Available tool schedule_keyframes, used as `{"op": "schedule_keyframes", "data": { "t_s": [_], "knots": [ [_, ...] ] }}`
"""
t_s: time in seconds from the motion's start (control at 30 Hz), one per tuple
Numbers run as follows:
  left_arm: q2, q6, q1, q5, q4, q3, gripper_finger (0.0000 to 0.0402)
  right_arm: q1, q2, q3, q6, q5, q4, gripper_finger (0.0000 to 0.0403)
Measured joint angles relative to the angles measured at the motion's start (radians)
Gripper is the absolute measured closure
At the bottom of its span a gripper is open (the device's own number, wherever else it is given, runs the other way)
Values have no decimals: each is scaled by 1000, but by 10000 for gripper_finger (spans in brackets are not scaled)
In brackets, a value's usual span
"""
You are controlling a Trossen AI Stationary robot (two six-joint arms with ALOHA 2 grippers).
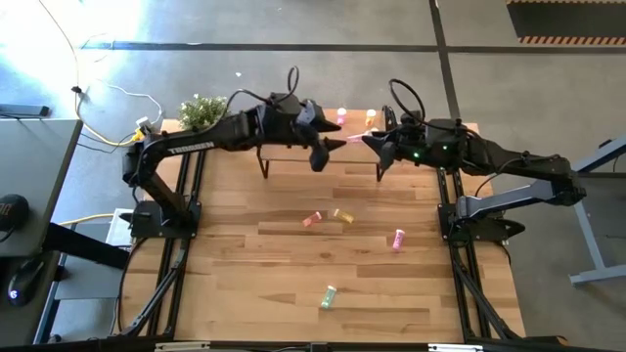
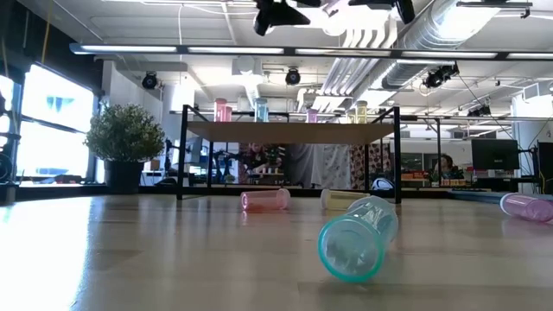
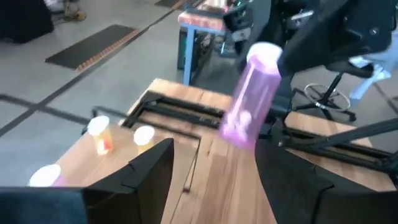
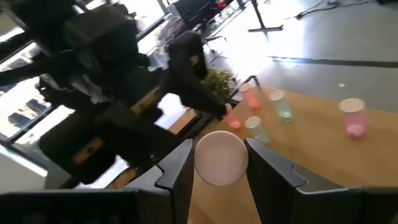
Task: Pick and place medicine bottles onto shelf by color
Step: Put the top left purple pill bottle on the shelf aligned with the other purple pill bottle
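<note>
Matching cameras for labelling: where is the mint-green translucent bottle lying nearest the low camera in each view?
High view: the mint-green translucent plastic bottle lies lower centre.
Low view: foreground centre, end toward camera.
Left wrist view: not in it.
Right wrist view: not in it.
Shared landmark: black-legged light wood shelf behind it.

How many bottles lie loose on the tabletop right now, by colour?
Salmon-red bottle: 1
Yellow bottle: 1
Pink bottle: 1
Green bottle: 1
Total: 4
Not counted: held pink bottle in right gripper.
</note>
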Motion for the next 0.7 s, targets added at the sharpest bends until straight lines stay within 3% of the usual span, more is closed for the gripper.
{"op": "schedule_keyframes", "data": {
  "t_s": [0.13,0.7],
  "knots": [
    [-38,16,23,2,-59,0,181,-14,0,0,-1,34,0,275],
    [-180,137,57,2,-251,0,181,-77,12,25,-37,8,23,275]
  ]
}}
